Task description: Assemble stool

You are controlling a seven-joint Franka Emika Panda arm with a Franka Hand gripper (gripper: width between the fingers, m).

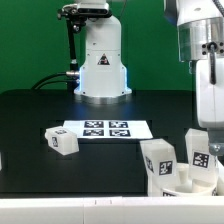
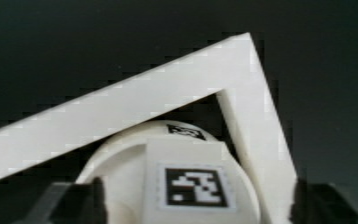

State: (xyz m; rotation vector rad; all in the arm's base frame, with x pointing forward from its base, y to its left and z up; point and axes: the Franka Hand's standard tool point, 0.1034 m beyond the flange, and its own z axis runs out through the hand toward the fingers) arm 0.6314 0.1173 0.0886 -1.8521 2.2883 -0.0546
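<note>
Inspection, taken from the exterior view's left across to its right.

1. You have one loose leg [image 1: 60,141] lying on its side on the black table [image 1: 25,120], well apart from the other stool parts.
2. Just beside it towards the right, the marker board [image 1: 105,128] lies flat. The robot base [image 1: 102,62] stands behind it.
3. At the exterior view's right, near the front edge, the seat [image 1: 186,184] rests on the table. Two legs stand up from it: the nearer leg [image 1: 160,158] and the further leg [image 1: 200,150], each showing a tag.
4. Your arm [image 1: 205,70] comes down directly above the further leg.

Wrist view findings:
- Your gripper [image 2: 185,205] straddles that tagged leg.
- The dark fingers [image 2: 55,203] stand wide, one on either side.
- A wide gap with the white seat behind it shows on each side, so the claw is not clamped on the leg.
- A white angled rail [image 2: 229,80] runs across the table beyond the leg.
</note>
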